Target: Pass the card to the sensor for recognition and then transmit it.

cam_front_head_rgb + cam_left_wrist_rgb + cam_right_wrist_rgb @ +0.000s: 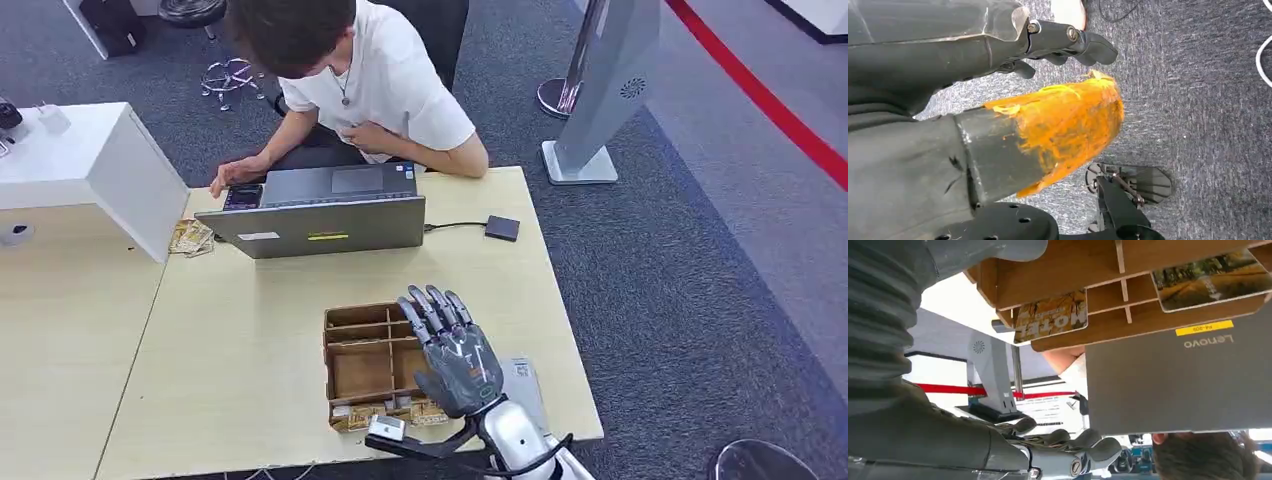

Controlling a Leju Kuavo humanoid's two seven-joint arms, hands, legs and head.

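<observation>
"lenovo" in pale letters, upside down, on the grey laptop lid (1178, 385). just above it, a yellow sticker (1204, 328) with print too small to read. "motel" in large white letters, upside down, on a card (1050, 316) in the wooden organiser (1068, 270).

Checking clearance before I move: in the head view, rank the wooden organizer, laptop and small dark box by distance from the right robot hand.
1. Wooden organizer: directly beside the right robot hand.
2. Laptop: beyond the organizer, mid-table.
3. Small dark box: far edge, cabled to the laptop; roughly as far, too close to call.
</observation>
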